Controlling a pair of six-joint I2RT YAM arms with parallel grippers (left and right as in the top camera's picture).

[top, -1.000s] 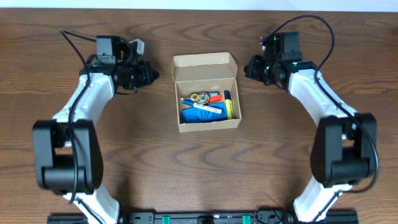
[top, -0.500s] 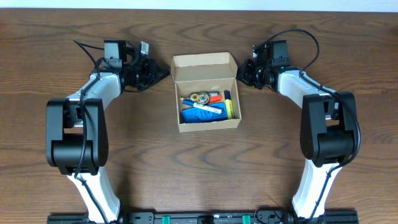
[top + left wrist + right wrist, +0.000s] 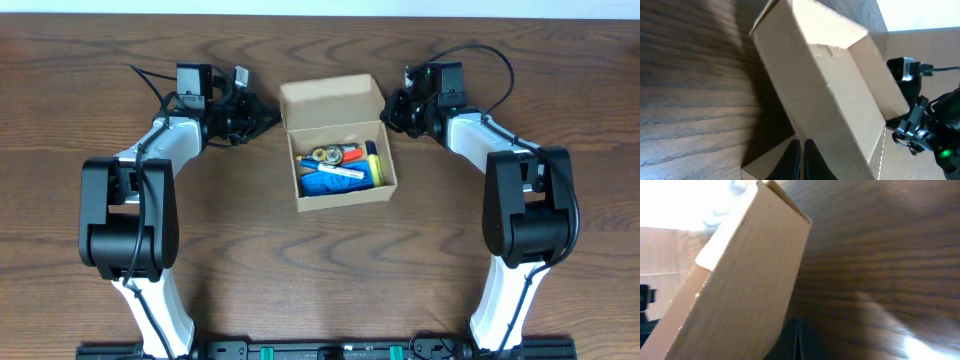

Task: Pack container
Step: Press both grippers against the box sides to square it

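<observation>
The container is a tan cardboard box at the table's middle, its flap lid raised at the back. Inside lie pens, markers and a blue item. My left gripper is shut and its tips press against the box's left back corner; in the left wrist view the box fills the frame above the closed fingers. My right gripper is shut, touching the box's right back corner. The right wrist view shows the box side close up and the closed fingers.
The dark wood table extends all round the box. Both arms reach in from the front corners, with cables looping near each wrist. The table's back edge lies just behind the box.
The box has slid and turned slightly clockwise, its front now further right. My left gripper moved right against the box. The right gripper moved left and down.
</observation>
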